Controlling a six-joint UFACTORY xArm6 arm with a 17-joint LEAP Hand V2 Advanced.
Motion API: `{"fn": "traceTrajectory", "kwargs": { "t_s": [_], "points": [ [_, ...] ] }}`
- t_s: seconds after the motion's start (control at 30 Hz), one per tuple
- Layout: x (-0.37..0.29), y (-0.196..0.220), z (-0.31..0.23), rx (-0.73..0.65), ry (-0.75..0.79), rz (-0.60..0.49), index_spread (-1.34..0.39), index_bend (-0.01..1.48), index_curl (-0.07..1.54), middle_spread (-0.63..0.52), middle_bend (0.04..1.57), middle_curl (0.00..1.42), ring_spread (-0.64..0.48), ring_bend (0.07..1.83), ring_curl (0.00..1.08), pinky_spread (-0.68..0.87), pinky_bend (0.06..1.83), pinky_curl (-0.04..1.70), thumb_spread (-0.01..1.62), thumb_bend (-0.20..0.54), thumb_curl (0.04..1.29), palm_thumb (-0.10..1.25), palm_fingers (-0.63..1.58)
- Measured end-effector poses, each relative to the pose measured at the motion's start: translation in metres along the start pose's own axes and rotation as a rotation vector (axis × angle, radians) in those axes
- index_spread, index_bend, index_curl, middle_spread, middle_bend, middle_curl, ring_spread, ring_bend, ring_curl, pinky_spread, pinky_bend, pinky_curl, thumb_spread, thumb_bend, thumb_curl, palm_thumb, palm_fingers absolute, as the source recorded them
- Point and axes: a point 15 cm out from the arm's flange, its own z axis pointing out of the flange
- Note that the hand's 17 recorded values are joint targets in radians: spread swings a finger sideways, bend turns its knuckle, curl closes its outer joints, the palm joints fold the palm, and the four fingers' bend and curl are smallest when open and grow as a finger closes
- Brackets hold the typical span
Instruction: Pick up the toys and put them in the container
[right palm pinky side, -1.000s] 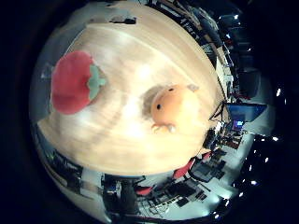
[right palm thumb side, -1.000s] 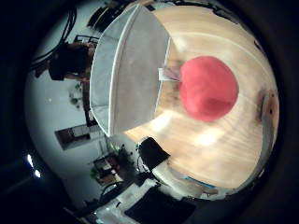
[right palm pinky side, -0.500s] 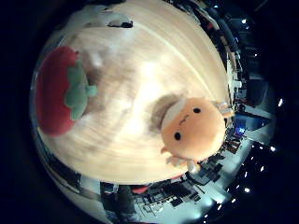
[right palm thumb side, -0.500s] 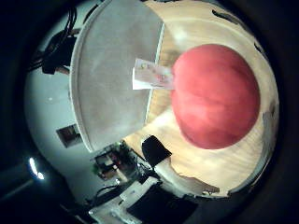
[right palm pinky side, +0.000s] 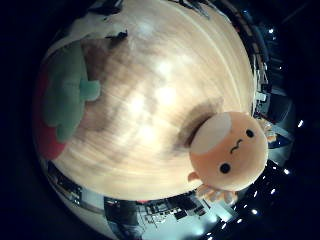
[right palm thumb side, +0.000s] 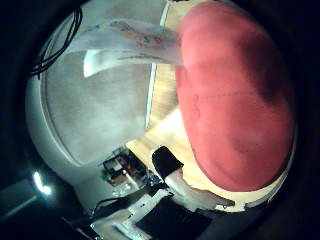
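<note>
Little-finger palm view: pale wooden tabletop (right palm pinky side: 150, 100) carries a red plush tomato (right palm thumb side: 235, 100) and an orange round plush creature (right palm pinky side: 230, 150) near its edge, face toward the hand; robot hand's state unseen, cannot tell.

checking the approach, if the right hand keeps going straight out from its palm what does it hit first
Most likely the red tomato toy: it fills the thumb side view, so it is close under the palm. Exact depth is unclear.
</note>
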Motion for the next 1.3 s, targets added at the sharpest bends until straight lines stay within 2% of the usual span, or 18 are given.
{"fn": "traceTrajectory", "kwargs": {
  "t_s": [0.13,0.2,0.33,0.43,0.6,0.83,1.03,1.3],
  "points": [
    [0.001,0.0,0.011,-0.024,-0.012,0.001,-0.43,0.1,0.2,-0.1,0.25,0.36,-0.18,0.82,0.27,0.03,1.17,0.32,0.92,-0.01,0.31,0.33,0.24],
    [0.003,0.0,0.014,-0.032,-0.019,0.001,-0.43,0.08,0.18,-0.12,0.26,0.37,-0.22,0.91,0.29,-0.08,1.28,0.34,0.96,0.013,0.32,0.42,0.32],
    [0.013,0.005,0.02,-0.05,-0.04,0.024,-0.43,0.05,0.13,-0.21,0.3,0.38,-0.31,1.09,0.35,-0.33,1.49,0.39,1.02,0.037,0.34,0.55,0.53],
    [0.014,0.006,0.021,-0.05,-0.042,0.027,-0.44,0.08,0.12,-0.28,0.36,0.41,-0.36,1.19,0.39,-0.41,1.55,0.42,1.06,0.06,0.36,0.65,0.65],
    [0.015,0.006,0.02,-0.045,-0.048,0.029,-0.47,0.15,0.12,-0.41,0.5,0.48,-0.37,1.26,0.45,-0.43,1.54,0.43,1.09,0.13,0.4,0.88,0.88],
    [0.02,0.009,0.02,-0.043,-0.054,0.025,-0.52,0.31,0.22,-0.47,0.6,0.57,-0.34,1.22,0.47,-0.41,1.41,0.42,1.08,0.155,0.43,1.04,1.13],
    [0.022,0.009,0.012,-0.022,-0.048,0.023,-0.53,0.44,0.32,-0.48,0.64,0.63,-0.32,1.19,0.48,-0.43,1.34,0.42,1.05,0.127,0.43,1.1,1.16],
    [0.025,0.018,-0.032,0.061,-0.015,0.039,-0.53,0.48,0.42,-0.47,0.7,0.68,-0.32,1.19,0.5,-0.46,1.3,0.43,0.98,0.057,0.42,1.13,1.16]
  ]
}}
